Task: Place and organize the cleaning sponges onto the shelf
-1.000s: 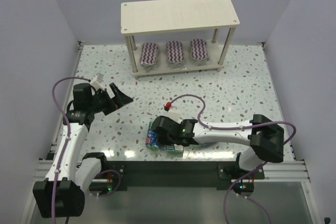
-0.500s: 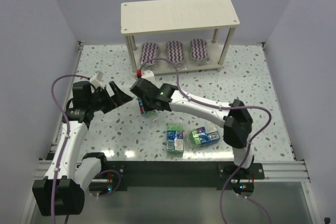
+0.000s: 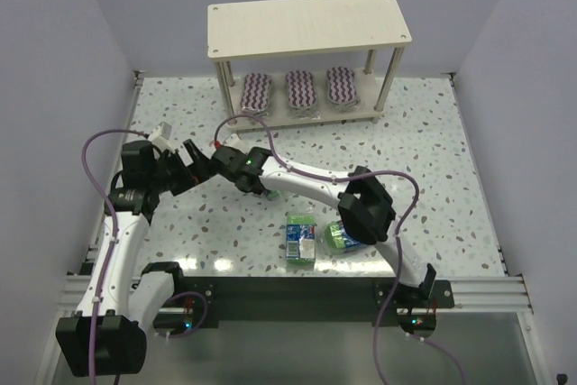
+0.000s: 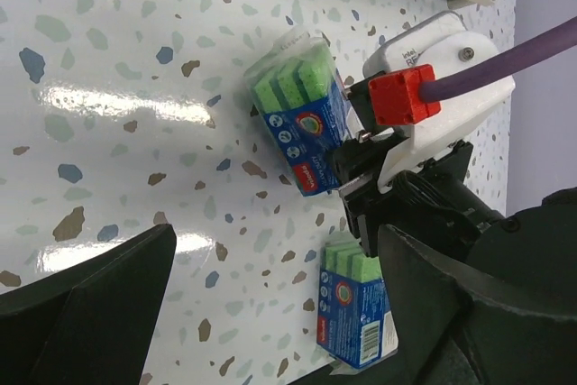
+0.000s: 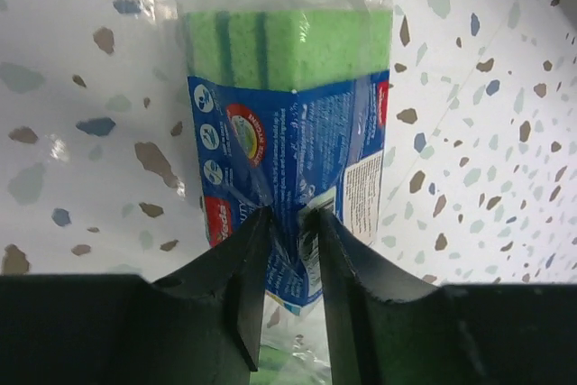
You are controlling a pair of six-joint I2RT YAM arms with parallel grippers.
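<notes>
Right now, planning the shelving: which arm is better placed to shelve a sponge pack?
Right: the right tool is shut on a sponge pack; the left tool is open, empty.

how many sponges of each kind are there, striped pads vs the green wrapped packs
maroon-and-white striped oval pads: 3, on the lower board of the shelf
green-and-blue wrapped packs: 3, one held in the right gripper, two on the table
total: 6

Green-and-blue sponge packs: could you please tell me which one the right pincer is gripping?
The leftmost pack, pinched in the right pincer; the other two lie free.
</notes>
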